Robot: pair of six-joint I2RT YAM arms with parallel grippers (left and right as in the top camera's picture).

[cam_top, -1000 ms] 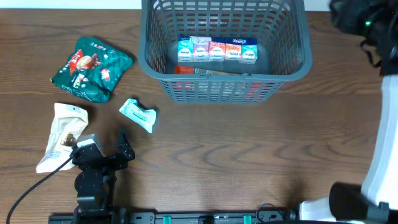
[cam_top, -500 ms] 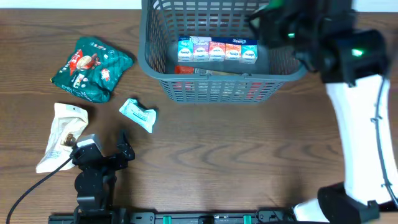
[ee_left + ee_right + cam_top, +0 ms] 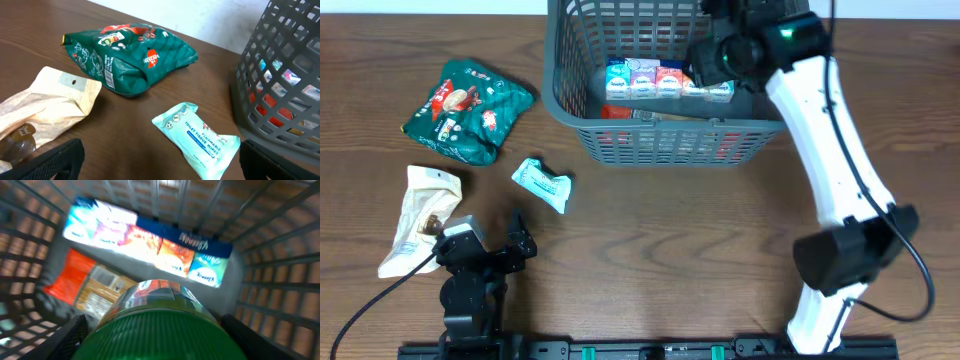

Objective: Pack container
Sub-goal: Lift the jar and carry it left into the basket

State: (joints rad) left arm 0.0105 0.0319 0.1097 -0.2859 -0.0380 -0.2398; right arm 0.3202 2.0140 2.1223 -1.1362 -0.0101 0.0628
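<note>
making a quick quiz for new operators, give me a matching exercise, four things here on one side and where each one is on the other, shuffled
Things
1. green Nescafe bag
2. flushable tissue wipes packet
3. row of pocket tissue packs
4. green-lidded can

Places
A. lying inside the grey basket, not held
B. between the fingers of the right gripper, over the basket floor
C. on the table, behind the beige pouch in the left wrist view
D. on the table, between that pouch and the basket

Pairs: 1-C, 2-D, 3-A, 4-B
</note>
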